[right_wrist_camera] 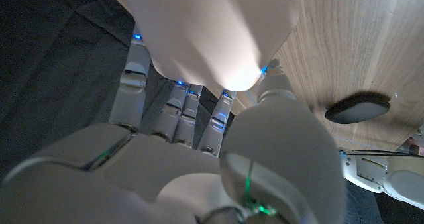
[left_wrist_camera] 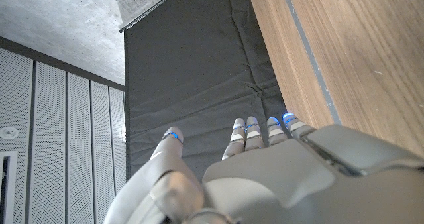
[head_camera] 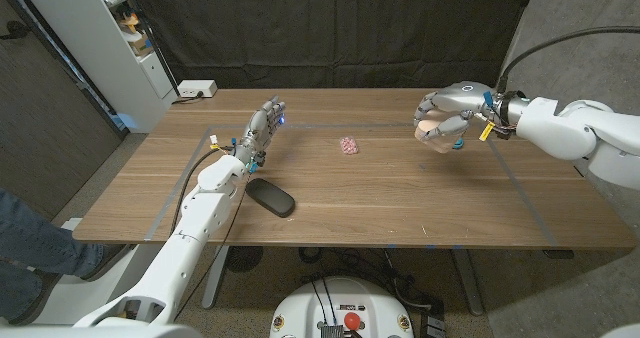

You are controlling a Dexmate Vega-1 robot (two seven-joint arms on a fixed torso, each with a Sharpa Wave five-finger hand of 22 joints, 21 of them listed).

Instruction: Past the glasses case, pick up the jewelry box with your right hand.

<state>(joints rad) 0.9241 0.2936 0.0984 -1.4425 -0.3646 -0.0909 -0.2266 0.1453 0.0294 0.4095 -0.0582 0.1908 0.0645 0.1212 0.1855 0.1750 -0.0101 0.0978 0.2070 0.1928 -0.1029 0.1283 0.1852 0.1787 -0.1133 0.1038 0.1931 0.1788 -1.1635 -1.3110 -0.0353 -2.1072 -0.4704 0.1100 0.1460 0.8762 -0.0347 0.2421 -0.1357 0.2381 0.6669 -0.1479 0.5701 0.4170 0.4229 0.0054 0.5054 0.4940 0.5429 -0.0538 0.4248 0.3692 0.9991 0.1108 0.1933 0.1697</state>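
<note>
- The glasses case (head_camera: 271, 198) lay nearest us, at about 7 o'clock on the table (head_camera: 400, 213), just beside the left forearm and untouched.
- The left hand (head_camera: 262, 130) stood at 10 o'clock with fingers straight and apart, holding nothing. We judged it clear of the work, though any sweep inward could knock the case.
- A small pink object (head_camera: 348, 145) sat near table centre, well apart from both hands.
- The right hand (head_camera: 445, 119) hovered at 2 o'clock, fingers wrapped around the pale jewelry box (head_camera: 430, 129), which was off the surface.
- In the right wrist view the jewelry box (right_wrist_camera: 218, 32) rested against the fingertips (right_wrist_camera: 268, 70). We judged that a shallow fingertip hold could let the smooth box slip or rotate out.
</note>
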